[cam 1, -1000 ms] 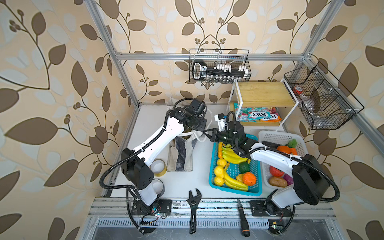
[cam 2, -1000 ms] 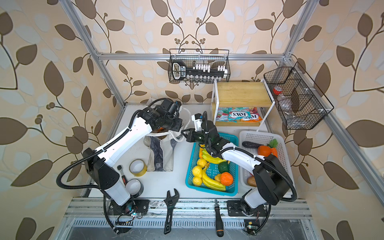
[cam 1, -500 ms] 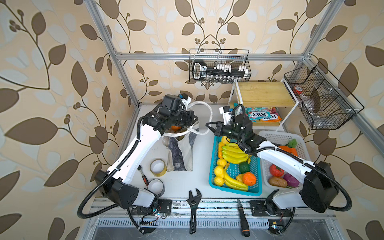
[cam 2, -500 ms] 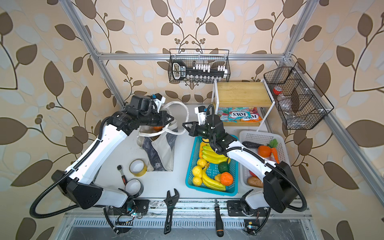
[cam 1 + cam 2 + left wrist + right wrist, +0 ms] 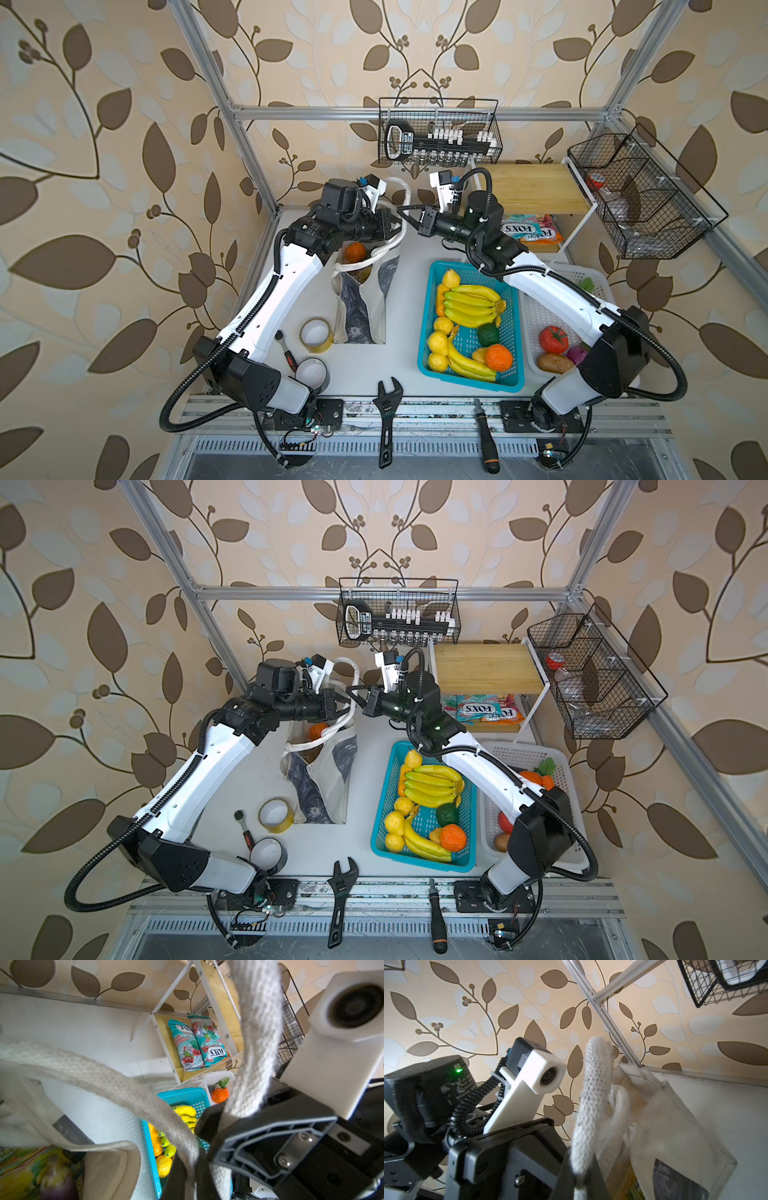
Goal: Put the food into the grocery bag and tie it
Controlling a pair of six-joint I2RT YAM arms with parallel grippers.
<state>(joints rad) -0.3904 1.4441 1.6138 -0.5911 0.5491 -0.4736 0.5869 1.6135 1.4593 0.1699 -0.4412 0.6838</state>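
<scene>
The grocery bag (image 5: pixel 376 301) (image 5: pixel 332 787) stands upright left of centre, with an orange fruit (image 5: pixel 356 251) (image 5: pixel 318 730) showing in its mouth. Above the bag's far right corner my left gripper (image 5: pixel 394 225) (image 5: pixel 343 706) and right gripper (image 5: pixel 405 214) (image 5: pixel 355 694) meet tip to tip. The left gripper (image 5: pixel 192 1176) is shut on one white handle (image 5: pixel 116 1086). The right gripper (image 5: pixel 580 1178) is shut on the other handle (image 5: pixel 593 1093), which stands up in a loose arch. A green-yellow packet (image 5: pixel 22 1159) and a dark purple item (image 5: pixel 56 1180) lie inside the bag.
A blue basket (image 5: pixel 424 332) of bananas and lemons sits right of the bag, with a white basket (image 5: pixel 534 307) beyond it. A tape roll (image 5: pixel 316 334), a wrench (image 5: pixel 388 405) and a screwdriver (image 5: pixel 484 436) lie in front. Candy bags (image 5: pixel 528 230) lie on the rear shelf.
Both grippers have risen with the handles in them. The left gripper has stayed over the bag, and the right gripper has moved left toward it, so they now meet above the bag.
</scene>
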